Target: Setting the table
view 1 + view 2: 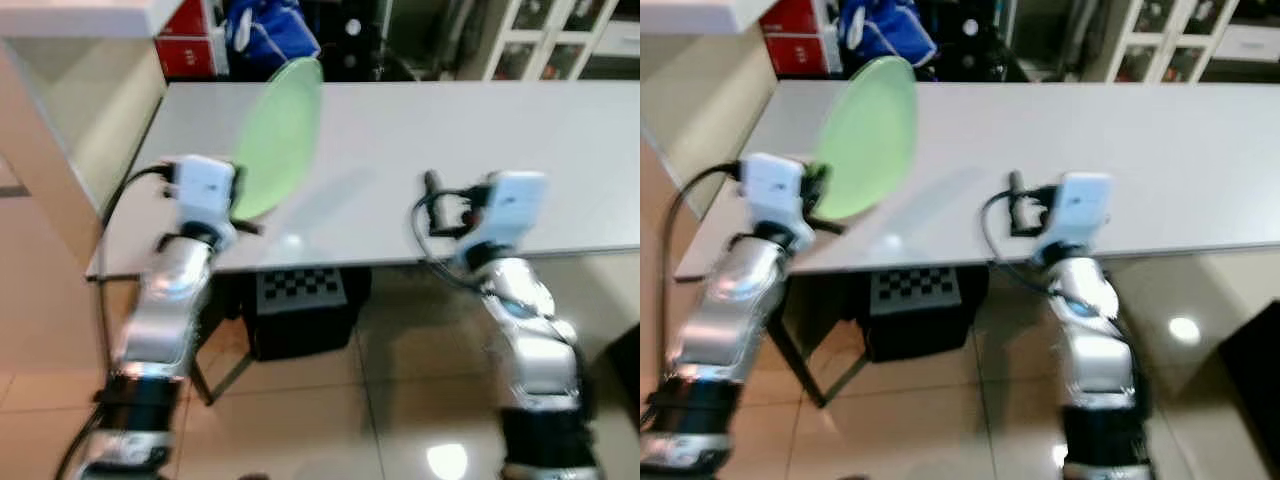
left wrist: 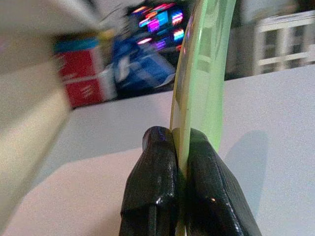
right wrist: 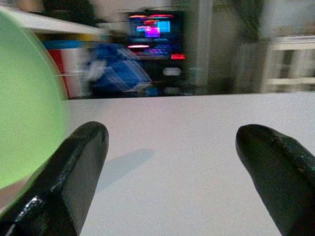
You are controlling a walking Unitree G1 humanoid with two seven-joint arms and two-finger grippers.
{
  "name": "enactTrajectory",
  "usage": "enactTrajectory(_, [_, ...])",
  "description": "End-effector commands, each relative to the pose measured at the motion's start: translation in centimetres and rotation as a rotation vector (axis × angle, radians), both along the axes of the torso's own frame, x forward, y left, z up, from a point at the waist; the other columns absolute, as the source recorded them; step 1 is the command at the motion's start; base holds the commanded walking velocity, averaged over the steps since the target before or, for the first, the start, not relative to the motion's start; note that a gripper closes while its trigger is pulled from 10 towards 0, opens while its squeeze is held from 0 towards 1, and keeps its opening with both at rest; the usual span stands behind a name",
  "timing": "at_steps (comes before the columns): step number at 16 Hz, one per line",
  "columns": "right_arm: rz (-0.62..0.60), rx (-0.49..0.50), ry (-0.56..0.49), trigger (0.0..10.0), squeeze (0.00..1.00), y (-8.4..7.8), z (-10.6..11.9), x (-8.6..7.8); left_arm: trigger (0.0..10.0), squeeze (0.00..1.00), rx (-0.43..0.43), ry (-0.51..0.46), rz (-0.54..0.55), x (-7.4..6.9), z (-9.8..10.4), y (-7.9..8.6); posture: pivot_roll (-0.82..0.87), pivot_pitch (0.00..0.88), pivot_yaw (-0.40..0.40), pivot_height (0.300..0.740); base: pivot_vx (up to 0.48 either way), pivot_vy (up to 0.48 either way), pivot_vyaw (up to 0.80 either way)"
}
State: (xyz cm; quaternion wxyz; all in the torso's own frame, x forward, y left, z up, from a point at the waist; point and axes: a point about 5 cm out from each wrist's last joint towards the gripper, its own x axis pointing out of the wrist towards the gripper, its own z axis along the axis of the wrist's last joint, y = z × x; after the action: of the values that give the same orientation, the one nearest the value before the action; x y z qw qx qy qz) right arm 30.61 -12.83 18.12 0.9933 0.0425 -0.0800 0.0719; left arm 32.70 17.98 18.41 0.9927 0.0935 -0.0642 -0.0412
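Note:
A pale green plate [image 1: 278, 138] is held on edge above the left part of the white table [image 1: 480, 130]. My left gripper [image 2: 181, 147] is shut on the plate's lower rim [image 2: 183, 123], one finger on each face. The plate tilts up and away over the table, casting a shadow on it. My right gripper [image 3: 172, 147] is open over the table's front edge, with nothing between its fingers [image 3: 78, 162]. In the right wrist view the plate [image 3: 27, 128] shows off to one side. The right arm [image 1: 500, 215] stands to the right of the plate.
A beige counter [image 1: 70, 60] flanks the table's left end. Red boxes [image 1: 190, 40] and a blue bag [image 1: 265, 28] stand behind the table, white cabinets [image 1: 560, 40] at the back right. A dark box with a checkered top [image 1: 300, 300] sits under the table.

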Motion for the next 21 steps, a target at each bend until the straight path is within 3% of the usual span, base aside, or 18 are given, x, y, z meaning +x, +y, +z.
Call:
enactTrajectory(1, [0.014, -0.002, -0.011, 10.0, 0.0, -0.4, 0.4, -0.2, 10.0, 0.0, -0.04, -0.04, -0.026, 0.3, 1.3, -0.7, -0.03, 0.0, -0.023, 0.74, 0.0, 0.0, 0.0])
enactTrajectory(5, [0.244, -0.004, 0.008, 10.0, 0.0, 1.3, 0.3, -1.4, 10.0, 0.0, -0.312, 0.107, -0.122, 0.8, 0.8, -1.8, -0.04, 0.0, -0.015, 0.74, 0.0, 0.0, 0.0])
enactTrajectory(11, [0.394, -0.008, 0.042, 10.0, 0.0, 1.5, 0.4, -2.3, 10.0, 0.0, -0.553, 0.234, -0.096, 3.0, 0.9, -1.3, -0.03, 0.0, -0.011, 0.74, 0.0, 0.0, 0.0])
enactTrajectory(12, [0.404, -0.017, 0.048, 10.0, 0.0, 1.5, 0.4, -2.4, 10.0, 0.0, -0.588, 0.268, -0.083, 3.4, 0.8, -1.3, -0.04, 0.0, -0.009, 0.74, 0.0, 0.0, 0.0])
enactTrajectory(13, [0.422, -0.043, 0.063, 10.0, 0.0, 1.5, 0.3, -2.6, 10.0, 0.0, -0.656, 0.364, -0.052, 4.4, 0.0, -1.3, -0.04, 0.0, -0.006, 0.74, 0.0, 0.0, 0.0])
enactTrajectory(16, [0.444, -0.066, 0.094, 10.0, 0.0, 1.8, 0.0, -2.9, 10.0, 0.0, -0.734, 0.471, -0.016, 5.5, -1.4, -1.7, -0.05, 0.0, -0.001, 0.74, 0.0, 0.0, 0.0])
enactTrajectory(21, [0.419, -0.19, 0.23, 10.0, 0.0, 1.8, -1.8, -3.0, 10.0, 0.0, -0.767, 0.535, 0.028, 6.3, -2.2, -1.4, -0.05, 0.0, 0.0, 0.74, 0.0, 0.0, 0.0])
